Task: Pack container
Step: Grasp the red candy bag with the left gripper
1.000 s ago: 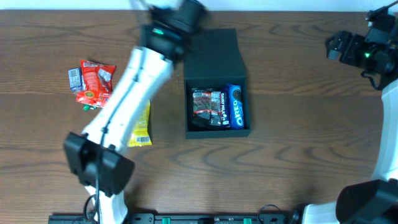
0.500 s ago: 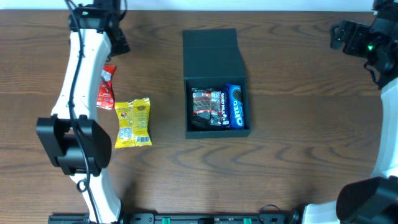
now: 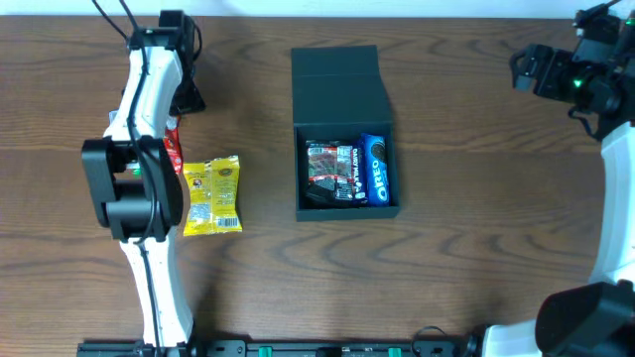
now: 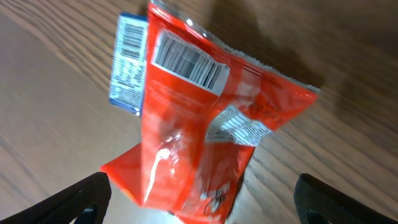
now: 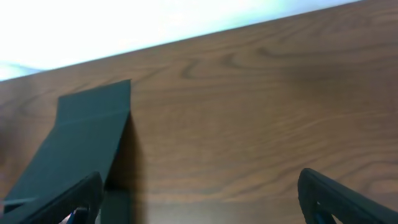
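The container (image 3: 389, 159), a dark box with its flap lid (image 3: 337, 79) laid back, sits mid-table and holds a black packet (image 3: 329, 171) and a blue Oreo packet (image 3: 375, 169). At the far left my left gripper (image 3: 187, 97) hangs open above a red snack packet (image 3: 175, 149), which is mostly hidden under the arm. In the left wrist view the red packet (image 4: 199, 124) lies between the spread fingertips (image 4: 81, 199) on a blue-and-white packet (image 4: 127, 68), untouched by my left gripper (image 4: 202, 211). My right gripper (image 3: 526, 69) stands open and empty at the far right.
A yellow snack packet (image 3: 213, 194) lies flat left of the container, beside the left arm's elbow (image 3: 129, 183). The right wrist view shows bare wood, the lid (image 5: 81, 143) at its left, and the table's far edge (image 5: 249, 28).
The left arm has swung from the container's lid back to the far left and now hangs over the red packet, jaws wide. The right arm shifted only slightly.
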Controlling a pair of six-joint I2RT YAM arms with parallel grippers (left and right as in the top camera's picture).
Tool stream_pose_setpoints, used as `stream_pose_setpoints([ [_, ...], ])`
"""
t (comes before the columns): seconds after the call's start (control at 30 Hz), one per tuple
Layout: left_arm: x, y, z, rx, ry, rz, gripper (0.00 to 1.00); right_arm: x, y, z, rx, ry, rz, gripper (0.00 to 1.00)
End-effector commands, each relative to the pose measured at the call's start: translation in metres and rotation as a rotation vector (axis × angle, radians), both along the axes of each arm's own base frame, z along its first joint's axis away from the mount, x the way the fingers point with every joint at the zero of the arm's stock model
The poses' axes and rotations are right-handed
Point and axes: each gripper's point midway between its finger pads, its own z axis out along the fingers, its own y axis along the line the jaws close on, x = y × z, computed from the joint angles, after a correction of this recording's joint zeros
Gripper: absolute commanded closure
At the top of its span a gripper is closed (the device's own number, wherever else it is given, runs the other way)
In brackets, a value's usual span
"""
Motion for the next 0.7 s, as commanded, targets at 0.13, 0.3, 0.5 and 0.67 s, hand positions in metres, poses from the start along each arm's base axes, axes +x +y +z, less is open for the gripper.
stream_pose_setpoints([
  [0.13,-0.005,0.021,-0.024,0.014,0.015,0.109,0.05,0.0,0.015,-0.005,0.079,0.015,0.037,0.01],
  [0.3,-0.001,0.025,-0.029,-0.048,-0.01,0.134,0.05,0.0,0.015,-0.005,0.101,0.02,0.016,0.01],
  [0.5,0.007,0.013,-0.038,-0.171,-0.029,0.109,0.05,0.0,0.015,-0.005,0.108,0.022,0.011,0.01],
  [0.67,0.006,0.009,-0.05,-0.192,0.003,0.081,0.04,0.0,0.015,-0.005,0.112,0.023,0.008,0.01],
])
